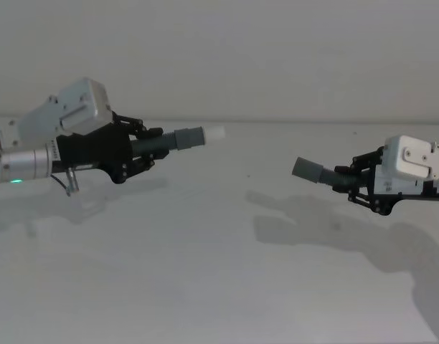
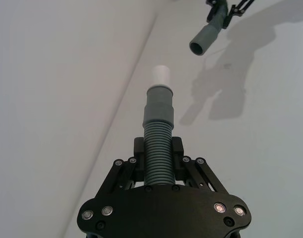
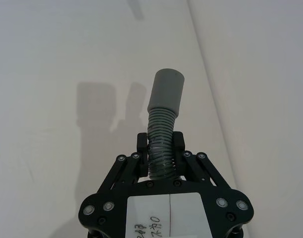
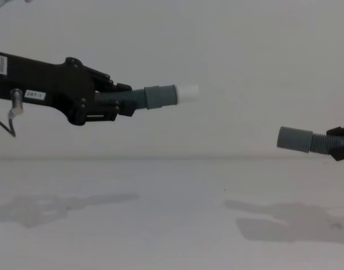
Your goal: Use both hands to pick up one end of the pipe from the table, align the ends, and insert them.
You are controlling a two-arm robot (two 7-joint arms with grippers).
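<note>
Left tool [image 1: 142, 145] clamps the white-tipped hose [image 1: 183, 137]; right tool [image 1: 351, 180] clamps the plain hose [image 1: 310, 170]; hoses face each other, well apart, above the tabletop [image 1: 205, 287].

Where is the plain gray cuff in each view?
Head: plain gray cuff right of centre, pointing left.
Left wrist: far off beyond the white tip, mouth facing the camera.
Right wrist: just past the fingers.
Chest: near the right edge, mid-height.
Landmark: the right gripper shut on its ribbed hose.
</note>
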